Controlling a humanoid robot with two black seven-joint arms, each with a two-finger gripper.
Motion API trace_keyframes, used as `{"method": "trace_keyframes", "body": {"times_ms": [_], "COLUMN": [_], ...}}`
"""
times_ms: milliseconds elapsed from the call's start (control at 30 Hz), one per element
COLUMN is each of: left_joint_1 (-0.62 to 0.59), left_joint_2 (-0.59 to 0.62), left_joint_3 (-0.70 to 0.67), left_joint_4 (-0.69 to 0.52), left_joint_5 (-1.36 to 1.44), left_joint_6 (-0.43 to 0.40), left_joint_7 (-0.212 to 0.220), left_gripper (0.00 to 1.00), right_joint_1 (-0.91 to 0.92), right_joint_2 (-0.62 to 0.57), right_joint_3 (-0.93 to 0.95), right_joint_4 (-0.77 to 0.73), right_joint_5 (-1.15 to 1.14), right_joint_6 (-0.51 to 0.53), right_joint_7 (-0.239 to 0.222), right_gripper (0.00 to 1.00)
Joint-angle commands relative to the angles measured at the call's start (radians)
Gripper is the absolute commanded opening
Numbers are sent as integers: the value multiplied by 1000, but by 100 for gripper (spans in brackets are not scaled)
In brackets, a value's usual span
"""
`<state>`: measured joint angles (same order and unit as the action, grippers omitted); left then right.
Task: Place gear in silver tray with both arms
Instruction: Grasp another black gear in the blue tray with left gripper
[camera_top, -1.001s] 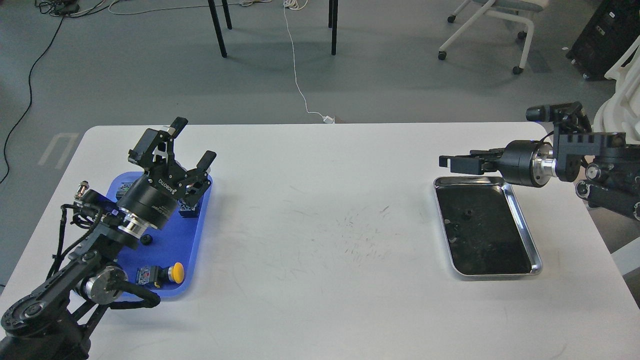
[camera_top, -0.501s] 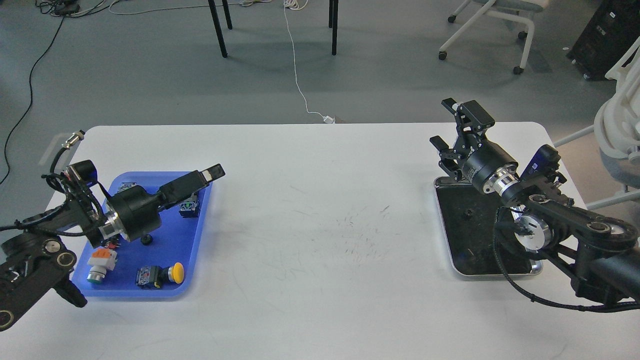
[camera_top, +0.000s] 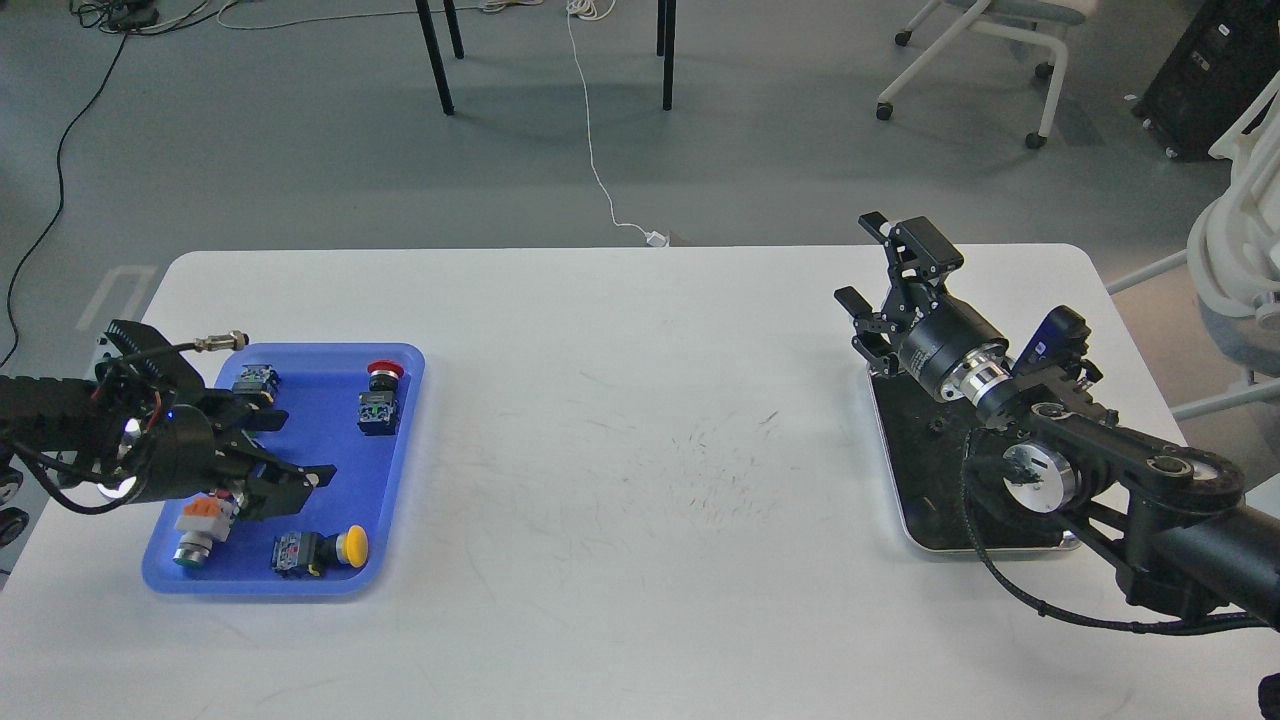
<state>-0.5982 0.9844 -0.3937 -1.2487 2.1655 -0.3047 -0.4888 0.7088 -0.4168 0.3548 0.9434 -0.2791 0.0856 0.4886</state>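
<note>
Bright, even indoor light, sharp across the head view.

The white table (camera_top: 640, 420) is lit softly from above and shows no hard shadows; only faint grey shading sits under the 2 arms and beside the blue tray (camera_top: 400, 480). The chair legs (camera_top: 440, 60) on the floor cast pale, diffuse shadows. The silver tray (camera_top: 905, 520) shows a thin bright glint along its rim while its floor reads dark. Black arm parts lose detail in their darkest areas. Focus holds from the near table edge to the far floor, with slight softness at the corners.
</note>
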Motion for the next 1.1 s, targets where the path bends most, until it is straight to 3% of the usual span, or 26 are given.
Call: {"method": "trace_keyframes", "body": {"times_ms": [0, 267, 467, 701, 801, 1068], "left_joint_1": [-11, -12, -6, -5, -2, -2], "left_joint_2": [-33, -46, -72, -73, -78, -102], "left_joint_3": [27, 29, 36, 41, 41, 42], "left_joint_4": [37, 90, 161, 164, 164, 167], "left_joint_5": [13, 16, 16, 16, 16, 16], "left_joint_6": [1, 2, 7, 7, 7, 4], "left_joint_7": [0, 0, 0, 0, 0, 0], "left_gripper": [68, 54, 55, 53, 43, 28], "right_joint_1": [0, 6, 8, 9, 9, 9], "right_joint_2": [0, 0, 0, 0, -2, -11], "right_joint_3": [-2, -2, -2, -2, -2, 0], "right_joint_4": [0, 0, 2, 2, 2, 2], "right_joint_5": [0, 0, -2, 0, 0, 0], "right_joint_6": [2, 3, 5, 5, 5, 5], "right_joint_7": [0, 0, 0, 0, 0, 0], "right_gripper": [97, 97, 97, 97, 97, 97]}}
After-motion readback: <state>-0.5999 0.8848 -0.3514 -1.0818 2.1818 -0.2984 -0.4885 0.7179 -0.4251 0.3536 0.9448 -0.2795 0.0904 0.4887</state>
